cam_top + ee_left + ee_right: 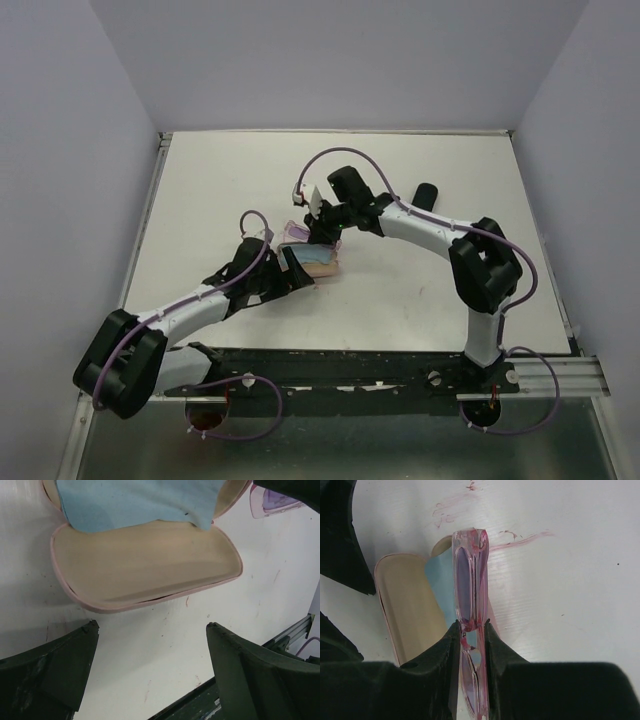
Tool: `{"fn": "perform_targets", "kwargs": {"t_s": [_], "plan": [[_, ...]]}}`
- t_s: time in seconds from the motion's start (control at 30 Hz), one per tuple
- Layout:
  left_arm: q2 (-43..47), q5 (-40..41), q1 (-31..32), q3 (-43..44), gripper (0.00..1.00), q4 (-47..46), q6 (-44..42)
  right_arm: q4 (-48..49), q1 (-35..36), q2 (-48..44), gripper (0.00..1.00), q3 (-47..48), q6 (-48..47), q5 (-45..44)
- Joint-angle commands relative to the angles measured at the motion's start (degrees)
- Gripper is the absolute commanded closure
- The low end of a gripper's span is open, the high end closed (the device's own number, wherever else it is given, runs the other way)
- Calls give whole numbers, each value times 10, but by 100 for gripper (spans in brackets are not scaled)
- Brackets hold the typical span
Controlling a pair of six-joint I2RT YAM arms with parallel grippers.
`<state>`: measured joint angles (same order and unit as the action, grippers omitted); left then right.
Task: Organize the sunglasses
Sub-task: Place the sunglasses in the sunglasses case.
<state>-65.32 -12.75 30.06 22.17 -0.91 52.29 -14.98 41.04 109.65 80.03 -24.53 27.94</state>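
The pink glasses [470,580] are folded and stand on edge, pinched at the middle between the two fingers of the right hand [471,625]. That hand is clenched on them, the frame running out past the fingertips. The glasses hang at the far side of the pink case [407,605], over its rim and over the blue cloth [437,587] that lies in it; whether they touch the case cannot be told. In the overhead view they show as a pale pink shape [295,232] just beyond the case [322,264], with the right hand [322,228] right above it.

The case lies open on the white desk [580,580], its cream lining facing up. In the left wrist view one empty half of the case [145,565] is closest, the cloth [135,500] covers the other half, and the glasses [272,502] show past that half's rim.

The left hand [151,626] is on the near side of the case, released, its fingers [50,675] spread wide with only bare desk between them. They do not touch the case.

A black case [427,191] lies well beyond the pink case, towards the right arm's side. Red marks [520,537] streak the desk past the pink case.
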Motion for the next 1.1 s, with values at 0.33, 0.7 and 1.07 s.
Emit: {"fn": "perform_targets", "kwargs": {"t_s": [0.33,0.7,1.07], "plan": [[-68,10,-28,89,2,23,-5,12,-1,15,77,26,40,-25],[-105,12,-46,147,2,28,-39,51,-2,-14,77,-12,139,-95],[-137,10,-55,183,2,38,-61,32,0,-19,77,-7,264,-123]]}}
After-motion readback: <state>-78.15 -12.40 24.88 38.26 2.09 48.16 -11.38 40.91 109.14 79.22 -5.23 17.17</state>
